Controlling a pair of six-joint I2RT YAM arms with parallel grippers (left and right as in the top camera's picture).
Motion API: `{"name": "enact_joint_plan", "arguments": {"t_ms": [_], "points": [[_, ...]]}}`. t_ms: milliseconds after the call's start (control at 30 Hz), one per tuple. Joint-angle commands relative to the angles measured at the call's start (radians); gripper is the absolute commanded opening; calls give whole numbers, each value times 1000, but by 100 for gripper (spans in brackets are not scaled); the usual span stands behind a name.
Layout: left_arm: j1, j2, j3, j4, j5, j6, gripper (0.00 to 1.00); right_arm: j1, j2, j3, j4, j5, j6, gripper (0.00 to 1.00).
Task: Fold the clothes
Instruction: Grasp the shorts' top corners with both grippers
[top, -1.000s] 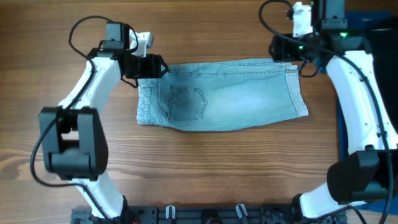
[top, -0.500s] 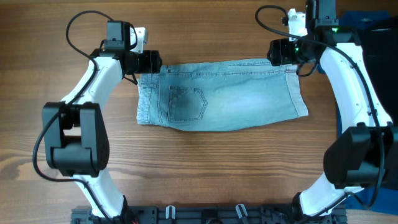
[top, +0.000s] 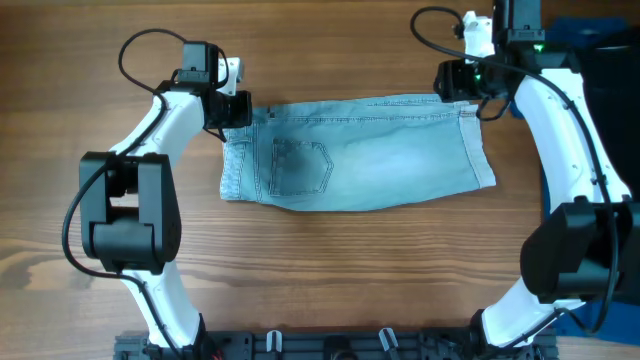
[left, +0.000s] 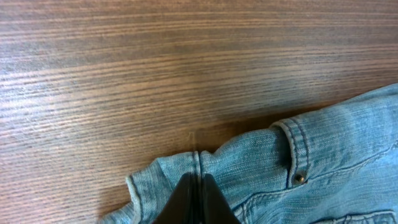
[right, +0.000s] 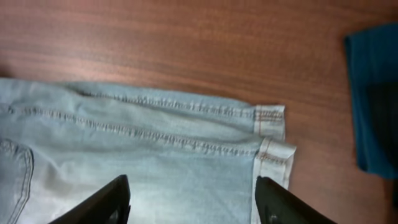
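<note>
The clothes, pale light-blue denim shorts (top: 370, 155), lie flat across the middle of the table, back pocket up, waistband to the left and leg hems to the right. My left gripper (top: 240, 110) is at the far left waistband corner. In the left wrist view its fingers (left: 196, 177) are pressed together on a puckered ridge of the denim (left: 298, 180) next to a belt loop. My right gripper (top: 462, 85) hovers over the far right hem corner. In the right wrist view it (right: 193, 186) stands open, its fingers straddling the leg fabric (right: 155, 149) near the cuffed hem.
A royal-blue garment (top: 590, 35) lies at the back right, also seen in the right wrist view (right: 373, 99), with a black garment (top: 622, 100) beside it at the right edge. A black rail (top: 330, 345) runs along the front edge.
My left gripper has come down onto the waistband corner and closed on it. The right gripper has stayed at the hem, its jaws a little narrower.
</note>
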Motion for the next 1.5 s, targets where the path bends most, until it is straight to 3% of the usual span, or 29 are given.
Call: {"name": "enact_joint_plan", "arguments": {"t_ms": [0,233,667,933,1367,1433,1467], "points": [[-7,-5,15,-35,19,-40,4,-30,26,0,31,-20,-3,64],[-7,-117,15,-126,19,-65,4,-74,145,-1,47,-20,-7,64],[-7,-364,15,-201,21,-117,4,-108,210,-4,84,-37,1,68],[-8,-370,15,-219,21,-116,4,-108,305,-10,106,-140,3,69],[-9,-370,15,-219,21,-116,4,-109,357,-12,152,-19,28,71],[-9,-370,15,-219,21,-119,4,-110,372,-12,151,-24,27,69],[-9,-370,15,-219,21,-119,4,-109,382,-12,150,-26,28,63]]}}
